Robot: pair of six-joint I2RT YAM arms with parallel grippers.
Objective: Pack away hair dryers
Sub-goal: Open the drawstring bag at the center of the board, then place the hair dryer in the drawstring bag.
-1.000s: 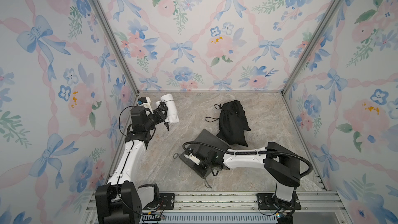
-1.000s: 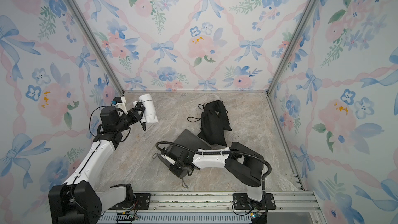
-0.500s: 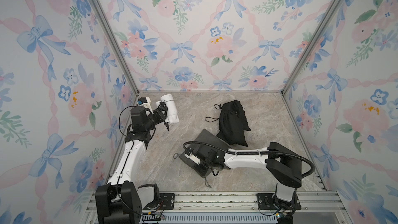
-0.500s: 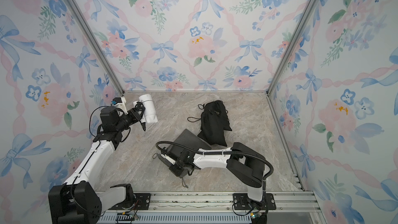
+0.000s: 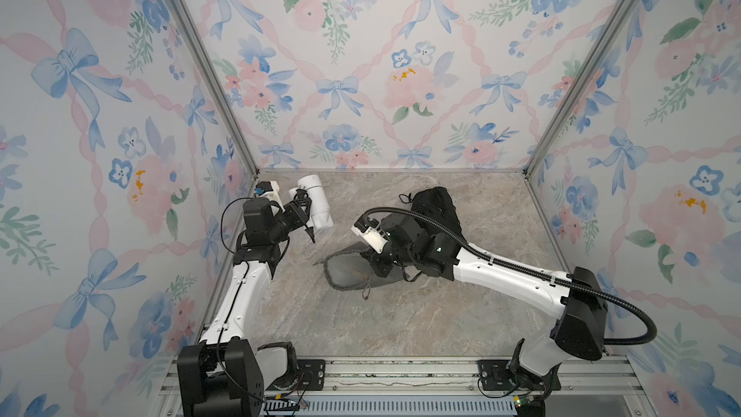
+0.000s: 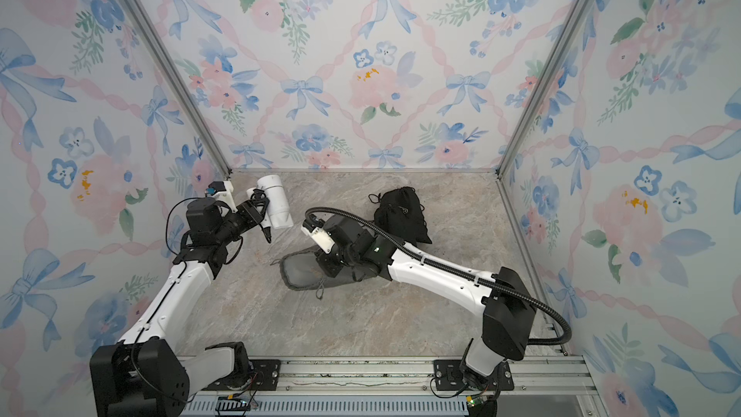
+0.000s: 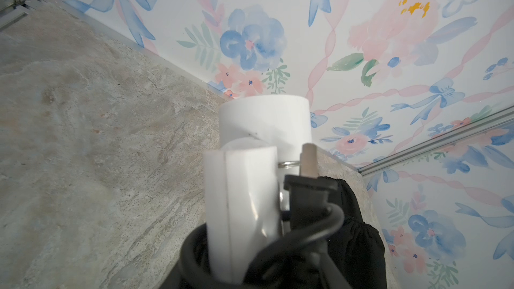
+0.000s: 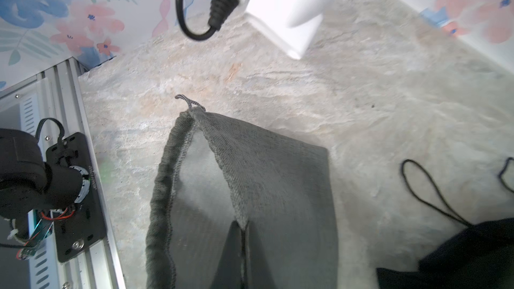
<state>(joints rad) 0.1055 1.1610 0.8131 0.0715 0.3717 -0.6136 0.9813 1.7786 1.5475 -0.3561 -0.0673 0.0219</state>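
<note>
A white hair dryer (image 5: 316, 202) (image 6: 276, 204) hangs above the floor at the far left, and my left gripper (image 5: 300, 210) (image 6: 260, 210) is shut on its folded handle (image 7: 242, 204). Its dark cord (image 7: 314, 234) loops round the handle, and the barrel (image 7: 264, 123) points away. A grey pouch (image 5: 349, 274) (image 6: 300, 274) lies mid-floor with its mouth gaping toward the left arm. My right gripper (image 5: 381, 266) (image 8: 242, 234) is shut on the pouch's upper layer (image 8: 278, 176) and holds it up. The dryer (image 8: 283, 4) shows beyond the mouth in the right wrist view.
A black drawstring pouch (image 5: 437, 210) (image 6: 401, 214) (image 8: 459, 254) lies bunched behind the right wrist, its cord loops (image 8: 428, 190) trailing on the stone floor. Patterned walls close three sides. An aluminium rail (image 5: 401, 375) with both arm bases runs along the front.
My right gripper has shut on the grey pouch's upper layer and lifted it back, so the flat pouch now gapes open. The left arm and dryer have not moved.
</note>
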